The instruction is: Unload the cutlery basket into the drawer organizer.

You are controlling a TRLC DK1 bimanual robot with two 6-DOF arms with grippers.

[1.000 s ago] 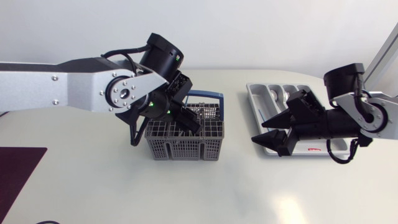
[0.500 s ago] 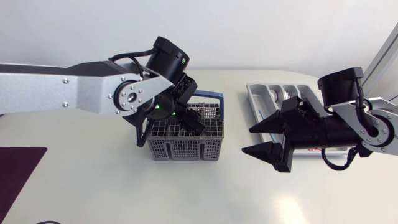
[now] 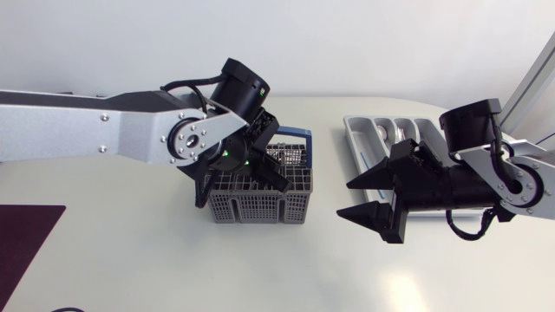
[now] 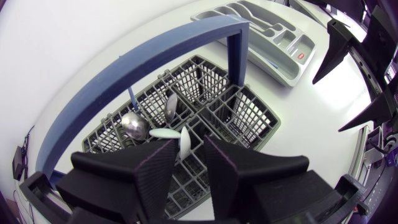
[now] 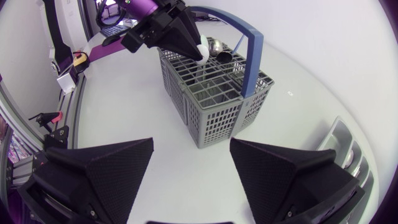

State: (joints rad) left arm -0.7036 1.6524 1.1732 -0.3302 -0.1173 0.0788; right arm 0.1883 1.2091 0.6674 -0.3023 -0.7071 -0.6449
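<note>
Left tool (image 4: pixel 185 155): lowered into the cutlery basket (image 3: pixel 260 204), with its two fingers clenched on a white utensil (image 4: pixel 185 140).
White utensil: stands upright between the fingertips. Its lower part is hidden inside a compartment, so its kind cannot be told.
Step in hand (judged): drawing this piece out of the basket, which is the start of one transfer.
Advice for the lift: a straight, vertical pull seems best, so the shaft does not catch on the grid walls. The grip looks to be near the tip and may slip if the pull is hurried.
Blue handle (image 4: pixel 155 62): arches just ahead of the left tool. The way out should pass on the near side of it.
Metal spoons (image 4: pixel 134 124): sit in the compartments just ahead of the fingers and are likely to be nudged by a tilted pull.
Right tool (image 3: pixel 344 198): fingers spread wide and holding nothing. It hangs above the bench, with the basket ahead of it.
Drawer organizer (image 3: pixel 355 139): lies behind the right tool and well apart from the left tool. Some cutlery already lies in it.
Bench (image 3: pixel 130 269): pale, smooth and slightly glossy.
Dark mat (image 3: pixel 26 234): lies at the bench's corner, far from both tools.
</note>
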